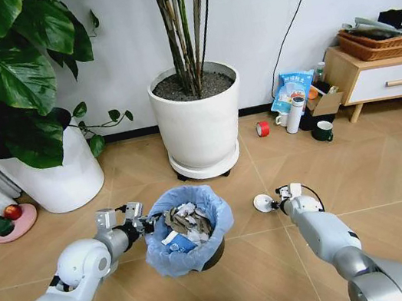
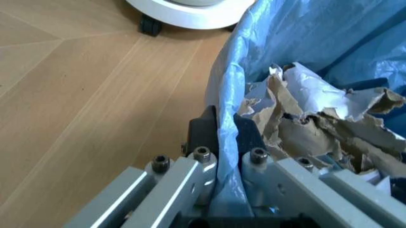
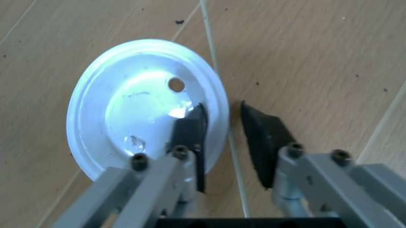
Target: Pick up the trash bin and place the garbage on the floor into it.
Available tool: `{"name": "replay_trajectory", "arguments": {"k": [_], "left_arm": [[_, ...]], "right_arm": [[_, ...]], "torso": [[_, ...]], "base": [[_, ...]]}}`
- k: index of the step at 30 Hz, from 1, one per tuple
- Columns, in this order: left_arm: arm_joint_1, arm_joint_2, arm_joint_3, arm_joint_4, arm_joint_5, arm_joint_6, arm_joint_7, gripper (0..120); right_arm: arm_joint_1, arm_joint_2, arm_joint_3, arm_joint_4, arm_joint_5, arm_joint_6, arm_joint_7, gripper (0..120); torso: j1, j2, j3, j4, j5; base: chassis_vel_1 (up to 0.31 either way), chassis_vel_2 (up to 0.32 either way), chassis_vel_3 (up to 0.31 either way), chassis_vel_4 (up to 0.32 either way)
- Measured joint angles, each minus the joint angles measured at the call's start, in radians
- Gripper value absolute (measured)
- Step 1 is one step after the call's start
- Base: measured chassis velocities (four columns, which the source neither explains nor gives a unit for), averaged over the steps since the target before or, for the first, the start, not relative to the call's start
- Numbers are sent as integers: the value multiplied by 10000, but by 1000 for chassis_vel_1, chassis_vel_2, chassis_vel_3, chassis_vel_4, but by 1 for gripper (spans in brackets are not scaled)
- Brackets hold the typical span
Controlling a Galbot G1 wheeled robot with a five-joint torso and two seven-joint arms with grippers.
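The trash bin point(image 1: 216, 226), small and dark with a light-blue bag over its rim, sits low in front of me, full of crumpled brown and white paper garbage point(image 1: 185, 220). My left gripper point(image 1: 145, 224) is shut on the bin's rim; in the left wrist view its fingers point(image 2: 201, 130) pinch the blue bag point(image 2: 254, 42) beside the paper point(image 2: 317, 118). A white round disc point(image 1: 263, 203) lies on the herringbone floor point(image 1: 270, 278) right of the bin. My right gripper point(image 1: 276, 199) is open, straddling the disc's point(image 3: 133, 104) edge, one finger point(image 3: 190, 133) over it.
A large white plant pot point(image 1: 200, 123) on castors stands just behind the bin, another point(image 1: 63, 183) at the left. A red tape roll point(image 1: 263, 129), bottle point(image 1: 294, 114) and cup point(image 1: 323, 131) sit by a wooden cabinet point(image 1: 383, 79) at the right. A pink plate point(image 1: 13, 224) lies far left.
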Motion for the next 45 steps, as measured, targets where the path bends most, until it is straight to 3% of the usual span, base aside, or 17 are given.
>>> {"name": "replay_trajectory", "arguments": {"k": [5,19,31,36,45], "left_arm": [[56,8,-8,-50,0,4,-5,0],[149,54,-48,-235,-10,14,-35,0],[296,64,-137,-366,28,8,-32,0],[319,69,-159,-398,29,0,-30,0],[288,126,-182,-480,-9,-12,-29,0]], "right_arm": [[-122,3,-8,160,6,-9,-64,1],[-576,-172,-59,886,-601,751,-311,0],[-2361,-830,-85,3451,-1000,3165,-879,0],[-2787,-935,67,4386,-1098,3341,-874,0],[-3226,-1658,-65,7614,-867,3519,-868,0]], "torso": [[0,0,2,2,3],[2,-2,4,0,6],[1,-3,2,0,4],[2,-3,2,0,1],[1,-2,0,2,-1]], "base": [[0,0,0,0],[0,0,0,0],[0,0,0,0],[0,0,0,0],[0,0,0,0]]}}
